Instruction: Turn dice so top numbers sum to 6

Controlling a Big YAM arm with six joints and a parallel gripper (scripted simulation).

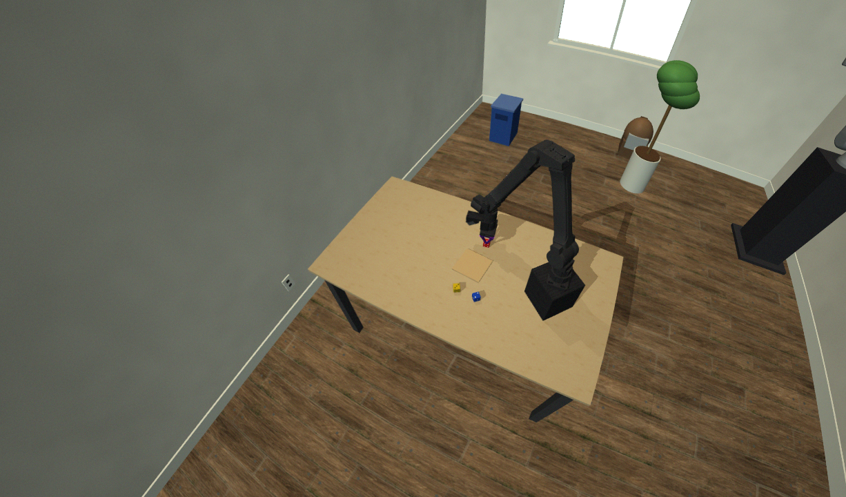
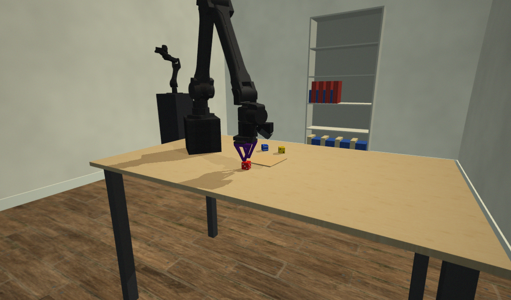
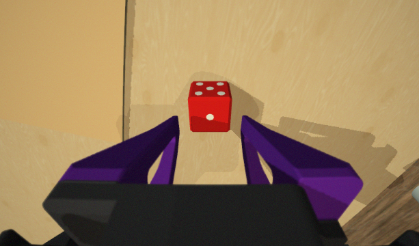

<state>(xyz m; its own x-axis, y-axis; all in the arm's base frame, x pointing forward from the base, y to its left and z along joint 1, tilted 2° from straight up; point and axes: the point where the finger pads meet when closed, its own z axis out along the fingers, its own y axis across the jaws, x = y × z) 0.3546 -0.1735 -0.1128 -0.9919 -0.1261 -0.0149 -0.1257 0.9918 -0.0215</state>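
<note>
Small red cube die off the flat tan square mat
It is seen on the wooden counter, beside the mat; the purple end effector, half spread and empty, should be lowered squarely around it.
</note>
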